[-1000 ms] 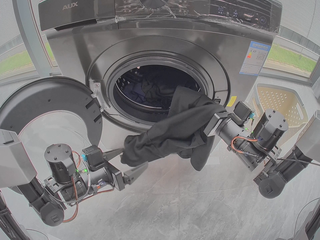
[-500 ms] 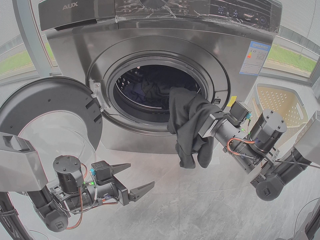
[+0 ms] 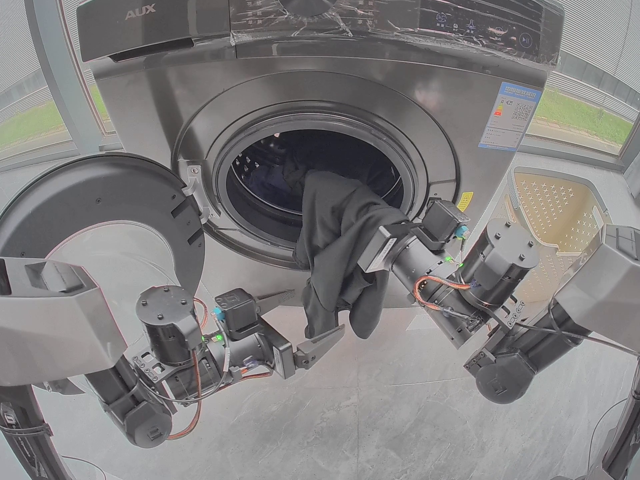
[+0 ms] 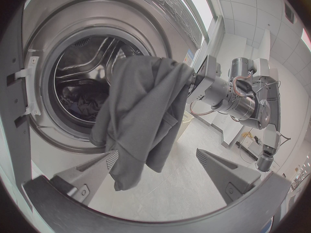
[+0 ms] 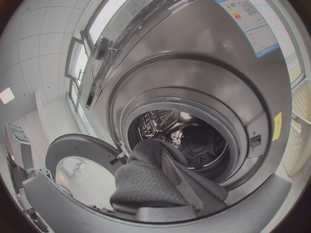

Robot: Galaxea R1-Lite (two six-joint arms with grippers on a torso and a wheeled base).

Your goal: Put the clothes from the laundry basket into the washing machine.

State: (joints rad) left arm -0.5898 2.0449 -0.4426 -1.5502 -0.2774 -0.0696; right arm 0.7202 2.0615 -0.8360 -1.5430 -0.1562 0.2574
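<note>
A black garment (image 3: 337, 235) hangs from my right gripper (image 3: 373, 245), which is shut on its top in front of the washing machine's open drum (image 3: 267, 175). Its upper fold leans over the drum's rim and its lower end dangles below the opening. In the right wrist view one finger lies over the garment (image 5: 152, 178). My left gripper (image 3: 319, 311) stands open just under the dangling end. In the left wrist view the cloth (image 4: 142, 110) touches one fingertip (image 4: 111, 157). Dark clothes (image 4: 84, 104) lie inside the drum.
The round door (image 3: 100, 215) stands swung open to the left, close to my left arm. A cream laundry basket (image 3: 567, 215) stands to the right of the machine behind my right arm. Grey tiled floor (image 3: 373, 408) lies below both grippers.
The garment's end has come away from my left gripper and now hangs down. My right gripper has carried it left toward the drum. My left gripper dipped, then rose toward the dangling end.
</note>
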